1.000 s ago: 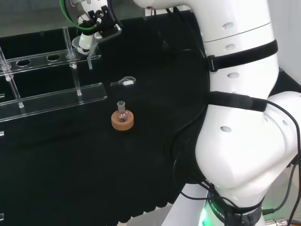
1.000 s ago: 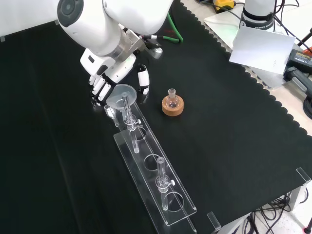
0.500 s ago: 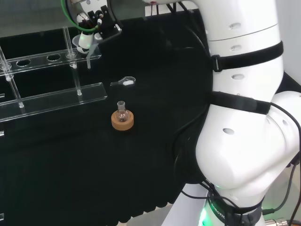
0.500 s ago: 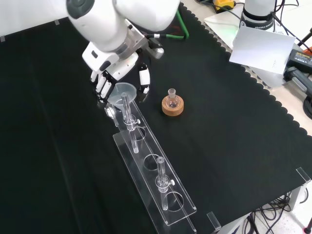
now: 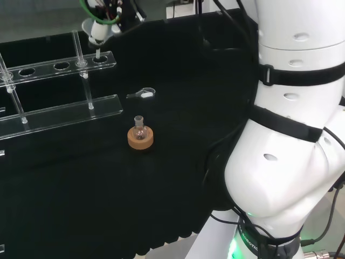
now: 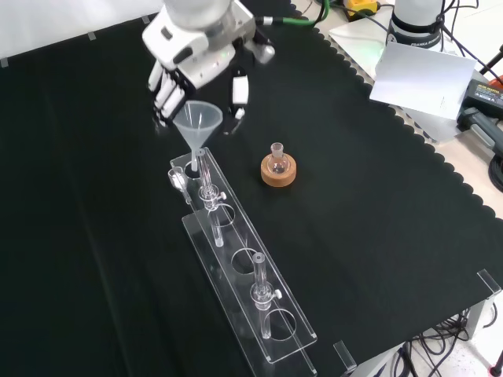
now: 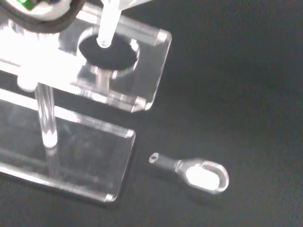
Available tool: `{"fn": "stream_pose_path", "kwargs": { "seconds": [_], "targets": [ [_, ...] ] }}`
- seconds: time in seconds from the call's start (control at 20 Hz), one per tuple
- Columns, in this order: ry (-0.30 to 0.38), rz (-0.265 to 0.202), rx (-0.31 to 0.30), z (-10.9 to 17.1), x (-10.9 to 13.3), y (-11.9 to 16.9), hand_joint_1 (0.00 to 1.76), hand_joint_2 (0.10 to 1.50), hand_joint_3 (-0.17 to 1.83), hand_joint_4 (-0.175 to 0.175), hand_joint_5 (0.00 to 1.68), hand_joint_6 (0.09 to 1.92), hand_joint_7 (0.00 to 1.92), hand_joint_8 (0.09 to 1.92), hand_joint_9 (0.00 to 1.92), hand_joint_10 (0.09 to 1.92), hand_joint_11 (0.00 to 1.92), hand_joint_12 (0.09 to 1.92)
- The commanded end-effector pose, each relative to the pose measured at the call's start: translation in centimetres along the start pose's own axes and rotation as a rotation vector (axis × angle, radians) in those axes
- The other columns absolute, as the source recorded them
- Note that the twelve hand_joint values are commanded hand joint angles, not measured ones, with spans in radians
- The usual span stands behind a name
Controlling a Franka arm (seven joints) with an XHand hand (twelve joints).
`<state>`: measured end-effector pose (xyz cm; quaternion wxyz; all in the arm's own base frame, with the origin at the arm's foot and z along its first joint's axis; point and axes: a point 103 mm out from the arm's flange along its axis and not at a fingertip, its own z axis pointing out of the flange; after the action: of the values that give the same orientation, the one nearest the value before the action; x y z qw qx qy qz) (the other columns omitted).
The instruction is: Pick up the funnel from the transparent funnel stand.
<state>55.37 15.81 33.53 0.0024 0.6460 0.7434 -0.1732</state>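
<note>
Clear plastic everywhere, so I'm reading this carefully. Upper left of the front view: I've got the funnel (image 6: 196,124) pinched in the robot hand (image 6: 182,75), fingers curled in behind the cone and the thumb at its right side. The cone sits up above the stand (image 6: 247,271), and its stem points down toward the end hole at the stand's upper-left end. In the wrist view the stem tip (image 7: 104,33) hangs just over that hole (image 7: 105,49), apparently out of it, though with clear parts I won't swear it's fully free.

So I judge we're in the lift-out step, nearly done. Next move as I see it: straight up, no sideways drift, until the stem is well clear of the top plate and the post (image 6: 206,177) just beside it, since a tilt could knock the stem on the hole's edge.

Elsewhere on the surface (image 6: 354,212): a small flask (image 6: 276,159) on its cork ring (image 6: 278,174), to the funnel's right in the front view, well apart. A small clear spoon-like piece (image 7: 199,172) lies near the stand's end.

Writing or labels: none I can read.
</note>
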Motion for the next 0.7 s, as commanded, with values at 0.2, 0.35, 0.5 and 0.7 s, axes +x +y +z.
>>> {"fn": "stream_pose_path", "kwargs": {
  "seconds": [0.2,0.35,0.5,0.7],
  "targets": [
    [-0.035,0.051,-0.043,-4.2,-1.4,-5.3,0.85,0.77,0.56,0.003,0.77,0.67,0.78,0.66,1.05,0.40,0.75,1.19],
    [-0.043,0.069,-0.026,-4.4,-1.5,-6.7,0.85,0.77,0.56,0.002,0.78,0.67,0.78,0.66,1.05,0.40,0.76,1.19],
    [-0.052,0.088,-0.001,-3.8,-1.4,-8.2,0.85,0.77,0.57,0.002,0.79,0.68,0.79,0.66,1.06,0.40,0.76,1.18],
    [-0.054,0.110,0.042,-2.5,-1.4,-9.9,0.85,0.77,0.57,0.002,0.79,0.69,0.79,0.66,1.07,0.40,0.77,1.17]
  ]
}}
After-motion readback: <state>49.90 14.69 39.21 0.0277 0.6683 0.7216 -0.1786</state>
